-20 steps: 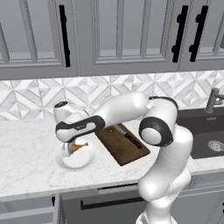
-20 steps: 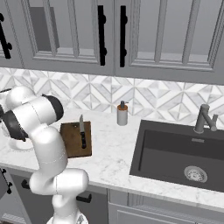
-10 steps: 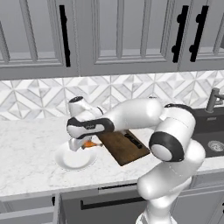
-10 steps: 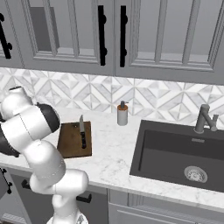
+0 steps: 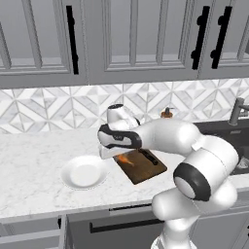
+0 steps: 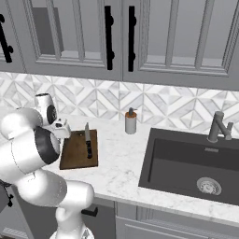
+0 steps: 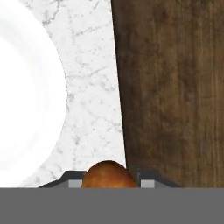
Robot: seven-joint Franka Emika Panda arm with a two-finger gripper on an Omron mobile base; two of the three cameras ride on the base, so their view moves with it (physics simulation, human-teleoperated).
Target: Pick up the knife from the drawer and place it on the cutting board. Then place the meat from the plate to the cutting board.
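The hand (image 5: pixel 122 156) grips one meat (image 5: pixel 125 159) above one cutting board (image 5: pixel 146 169), beside one plate (image 5: pixel 83 171).

You see the plate (image 5: pixel 83 172) on the tabletop (image 5: pixel 29 160), left of the board (image 5: pixel 143 166); the knife (image 6: pixel 87 142) lies on the board, the sink (image 6: pixel 196 163) well to the right.

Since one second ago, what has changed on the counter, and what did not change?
The gripper lifted the meat off the plate and carried it sideways toward the cutting board; it now hangs at the board's near edge, shut on the meat. The plate is left bare. The knife stayed on the board, and the soap bottle did not move.
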